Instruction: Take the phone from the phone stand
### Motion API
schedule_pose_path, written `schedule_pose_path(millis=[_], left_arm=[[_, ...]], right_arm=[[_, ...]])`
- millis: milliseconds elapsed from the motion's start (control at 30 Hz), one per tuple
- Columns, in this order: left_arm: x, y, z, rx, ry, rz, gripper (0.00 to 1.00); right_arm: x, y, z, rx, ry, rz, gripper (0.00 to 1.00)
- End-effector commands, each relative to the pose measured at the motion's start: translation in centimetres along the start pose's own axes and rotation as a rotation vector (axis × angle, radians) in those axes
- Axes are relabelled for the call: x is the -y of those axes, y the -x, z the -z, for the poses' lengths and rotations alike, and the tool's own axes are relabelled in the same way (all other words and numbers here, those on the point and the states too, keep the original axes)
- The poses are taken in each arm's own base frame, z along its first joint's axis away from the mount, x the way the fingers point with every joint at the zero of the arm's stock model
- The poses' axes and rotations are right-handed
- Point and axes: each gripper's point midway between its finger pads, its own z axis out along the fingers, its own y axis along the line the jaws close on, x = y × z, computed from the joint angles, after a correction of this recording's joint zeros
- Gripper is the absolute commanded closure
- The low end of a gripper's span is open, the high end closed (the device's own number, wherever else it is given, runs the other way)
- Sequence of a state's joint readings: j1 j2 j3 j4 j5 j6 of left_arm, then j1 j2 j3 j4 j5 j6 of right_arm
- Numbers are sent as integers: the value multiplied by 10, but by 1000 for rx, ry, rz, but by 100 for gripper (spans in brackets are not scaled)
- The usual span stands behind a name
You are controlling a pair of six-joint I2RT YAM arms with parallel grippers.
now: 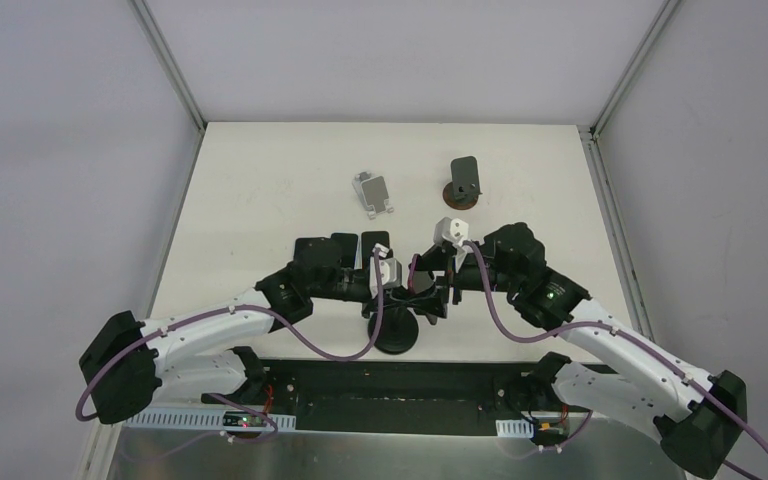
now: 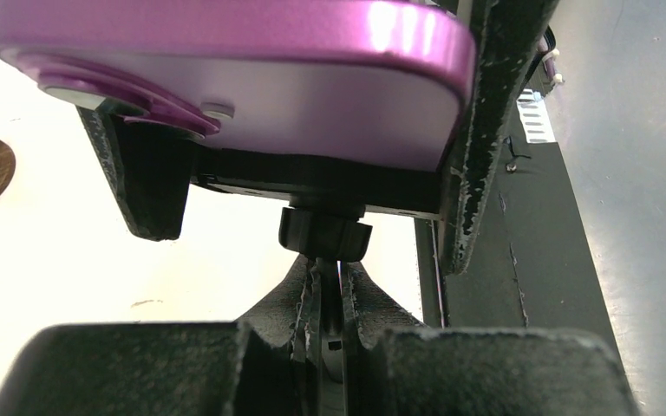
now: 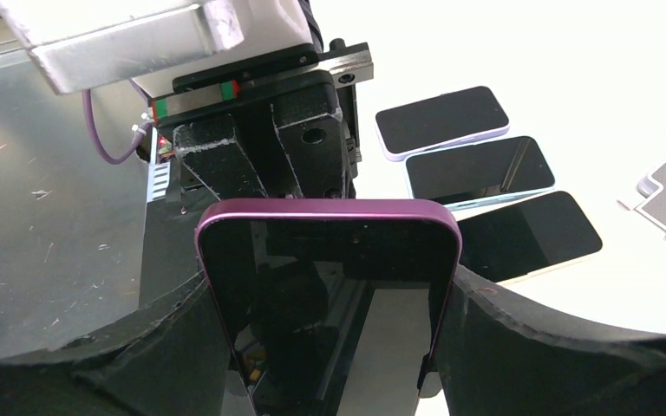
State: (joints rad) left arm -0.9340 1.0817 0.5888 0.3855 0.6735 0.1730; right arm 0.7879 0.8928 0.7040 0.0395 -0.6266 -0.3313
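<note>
A purple phone [image 3: 329,286] stands upright, its back [image 2: 225,87] against the black cradle of the phone stand [image 2: 323,234]. My right gripper [image 3: 329,347] is shut on the phone, one finger on each long edge. My left gripper [image 2: 329,299] is shut on the stand's thin neck just below its ball joint. In the top view both grippers meet over the stand's round black base [image 1: 395,335], the left gripper [image 1: 397,290] coming from the left and the right gripper [image 1: 432,290] from the right. The phone itself is mostly hidden there.
Three more phones [image 3: 477,169] lie flat side by side on the white table, partly under my left arm in the top view [image 1: 332,245]. A grey stand [image 1: 373,193] and a black stand on a brown base [image 1: 463,180] are farther back. The metal edge plate [image 3: 52,191] is near.
</note>
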Motion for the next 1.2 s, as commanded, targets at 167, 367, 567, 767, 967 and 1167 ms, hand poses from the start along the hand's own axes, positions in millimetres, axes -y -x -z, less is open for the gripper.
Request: schedule_pose_path(millis=[167, 367, 567, 767, 967, 1167], left_arm=[[66, 41, 1, 126, -359, -97, 100], [78, 49, 2, 144, -437, -115, 100], [82, 59, 0, 157, -479, -121, 100], [92, 63, 0, 165, -517, -129, 100], [105, 63, -1, 160, -570, -118, 100], [117, 62, -3, 157, -607, -112, 100]], right_arm=[[86, -18, 6, -75, -255, 115, 100], [110, -12, 6, -74, -257, 112, 100], [133, -9, 7, -86, -284, 119, 100], [156, -21, 6, -133, -322, 129, 100], [175, -33, 9, -174, -366, 130, 100], [191, -39, 13, -199, -376, 123, 100]])
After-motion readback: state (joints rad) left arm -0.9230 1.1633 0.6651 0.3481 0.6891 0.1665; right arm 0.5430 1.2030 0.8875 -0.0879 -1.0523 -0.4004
